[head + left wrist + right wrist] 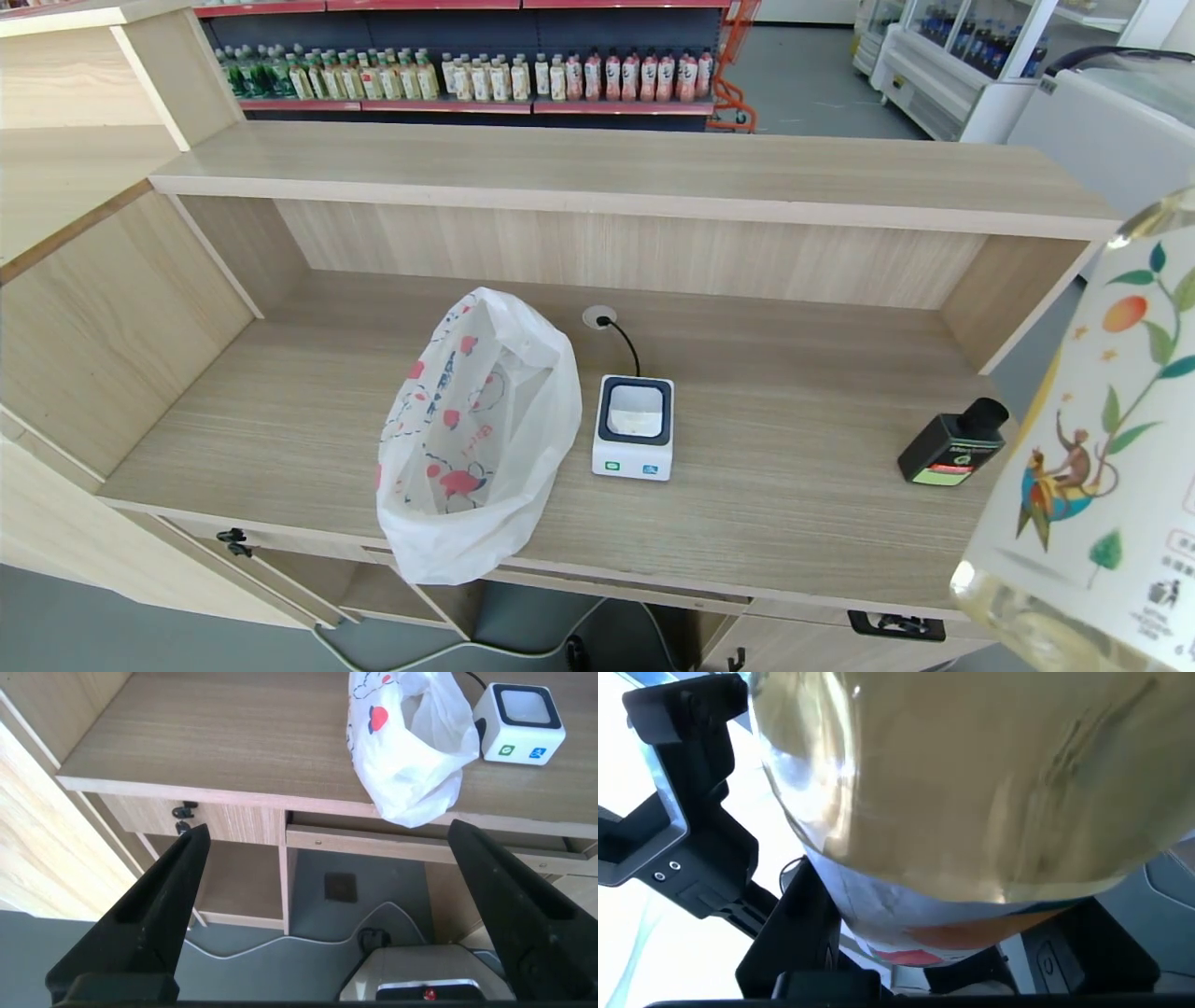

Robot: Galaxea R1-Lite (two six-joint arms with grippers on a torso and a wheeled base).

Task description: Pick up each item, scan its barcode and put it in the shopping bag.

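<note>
A large clear bottle (pixel 1102 448) of pale yellow drink, with a white label showing leaves and fruit, hangs close to the head camera at the far right. My right gripper (pixel 952 952) is shut on this bottle (pixel 971 793). On the counter, the white shopping bag (pixel 476 429) with red prints stands open, and the white barcode scanner (pixel 635 425) sits just right of it. A small black bottle (pixel 952 446) lies near the counter's right end. My left gripper (pixel 327 905) is open and holds nothing, below and in front of the counter's front edge, near the bag (pixel 411 756) and scanner (pixel 523 723).
The wooden counter (pixel 794 504) has a raised back shelf (pixel 616 177) and side walls. The scanner's black cable (pixel 627 343) runs to a hole behind it. Drawers and handles (pixel 184 814) sit under the front edge. Store shelves of bottles stand far behind.
</note>
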